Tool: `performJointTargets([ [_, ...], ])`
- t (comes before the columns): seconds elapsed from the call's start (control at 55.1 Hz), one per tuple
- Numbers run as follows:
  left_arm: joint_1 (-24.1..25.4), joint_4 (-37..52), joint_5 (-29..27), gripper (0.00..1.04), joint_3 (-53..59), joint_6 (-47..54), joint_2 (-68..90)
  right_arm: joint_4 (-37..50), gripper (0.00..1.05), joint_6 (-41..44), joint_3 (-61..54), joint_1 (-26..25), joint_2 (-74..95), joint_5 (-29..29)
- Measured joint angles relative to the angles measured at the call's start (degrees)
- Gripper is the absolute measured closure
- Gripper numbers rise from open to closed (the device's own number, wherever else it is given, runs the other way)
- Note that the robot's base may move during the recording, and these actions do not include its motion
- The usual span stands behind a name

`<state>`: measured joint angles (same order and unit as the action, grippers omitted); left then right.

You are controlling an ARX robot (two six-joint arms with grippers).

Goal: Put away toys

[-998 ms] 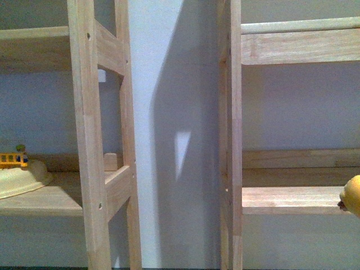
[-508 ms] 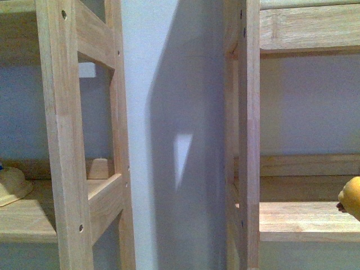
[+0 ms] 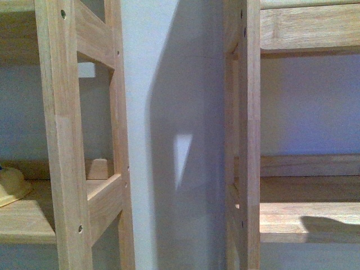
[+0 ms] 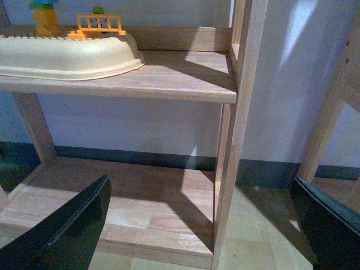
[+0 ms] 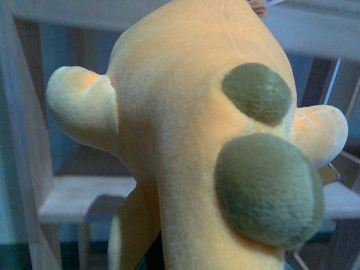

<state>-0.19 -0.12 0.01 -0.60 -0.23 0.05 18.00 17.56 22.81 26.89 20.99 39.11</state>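
No legible text, brand or number appears in any view. In the right wrist view, a small sewn tag [image 5: 260,7] at the upper edge of the orange-yellow plush toy [image 5: 191,140] carries tiny dark print, too small and cropped to read. The wooden shelves [image 3: 67,140] and the cream tray [image 4: 67,56] show no markings.

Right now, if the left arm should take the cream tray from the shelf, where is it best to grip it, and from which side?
Probably on the rounded rim of the cream tray, coming from the open front of the shelf. That rim flares outward above the board, giving the fingers a lip, while orange toy pieces occupy the top.
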Motion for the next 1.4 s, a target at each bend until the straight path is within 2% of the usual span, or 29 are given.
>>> performJointTargets([
  [0.073,0.0,0.0,0.0,0.06,0.0,0.0,0.0,4.5,0.98,5.81,7.06,4.61,5.27,0.96],
  [0.127,0.0,0.0,0.0,0.06,0.0,0.0,0.0,6.25,0.98,8.7,10.95,5.92,8.0,0.46],
  [0.218,-0.02,0.0,0.0,0.06,0.0,0.02,0.0,7.06,0.98,12.04,16.9,5.95,11.34,-1.2],
  [0.308,0.0,0.0,0.0,0.06,0.0,0.0,0.0,6.21,0.98,13.16,21.49,3.82,13.16,-4.02],
  [0.508,-0.02,0.0,0.0,0.06,0.0,0.0,0.0,-4.92,0.98,6.08,32.17,-12.02,15.45,-16.68],
  [0.653,0.0,0.0,0.0,0.06,0.0,0.0,0.0,-9.9,0.98,-4.42,39.52,-28.44,19.87,-29.7],
  [0.78,0.0,0.0,0.0,0.06,0.0,0.0,0.0,-9.81,0.98,-11.28,45.57,-37.24,26.38,-35.65],
  [0.871,-0.02,0.0,0.0,0.06,0.0,0.0,0.0,-9.99,0.98,-16.02,51.01,-40.26,33.42,-37.94],
  [1.07,-0.02,0.0,0.0,0.06,0.0,0.0,0.0,-13.18,0.98,-23.15,63.25,-40.83,48.17,-40.74],
  [1.397,0.0,0.0,0.0,0.06,0.0,0.0,0.0,-25.81,0.98,-37.88,86.2,-33.73,67.06,-42.38],
])
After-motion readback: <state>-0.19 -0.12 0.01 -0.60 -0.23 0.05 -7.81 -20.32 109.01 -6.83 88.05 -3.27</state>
